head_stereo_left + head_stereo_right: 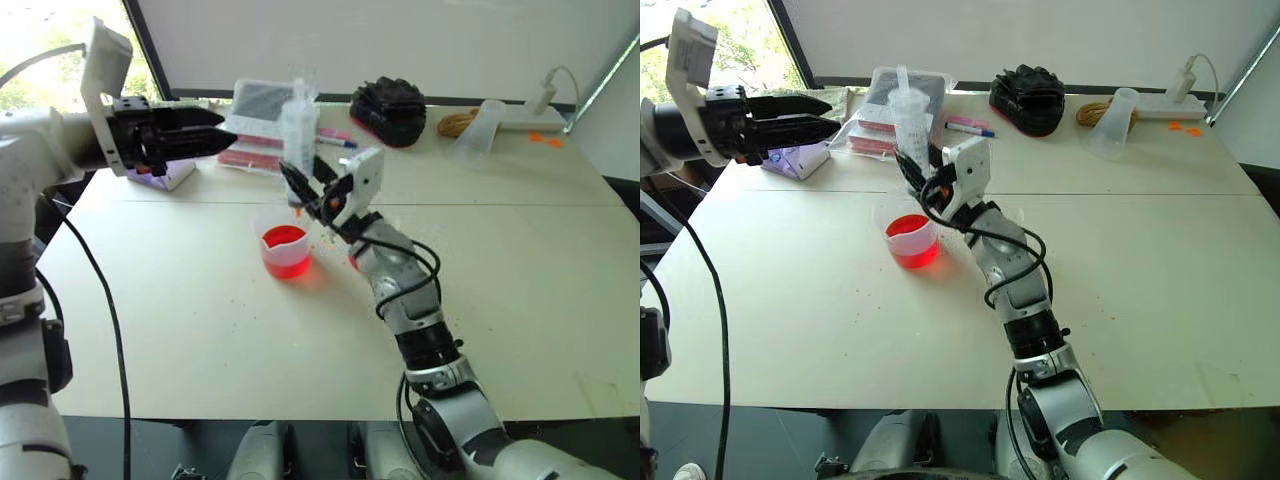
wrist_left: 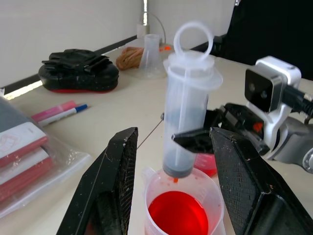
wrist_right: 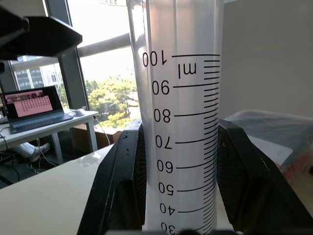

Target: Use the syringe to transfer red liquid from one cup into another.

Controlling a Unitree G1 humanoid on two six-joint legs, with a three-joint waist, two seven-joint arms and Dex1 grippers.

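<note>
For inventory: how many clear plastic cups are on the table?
3. One cup holding red liquid sits under the syringe; an empty cup is far right by the rope. A third hides behind the right end effector.

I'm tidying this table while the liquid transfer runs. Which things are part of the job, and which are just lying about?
Part of the job:
- syringe, held upright in the right gripper
- cup of red liquid
- second cup of red liquid, behind the right gripper

Lying about:
- black gloves
- pink and blue pen
- bagged booklets
- power strip
- empty cup lying tipped at the far edge
</note>
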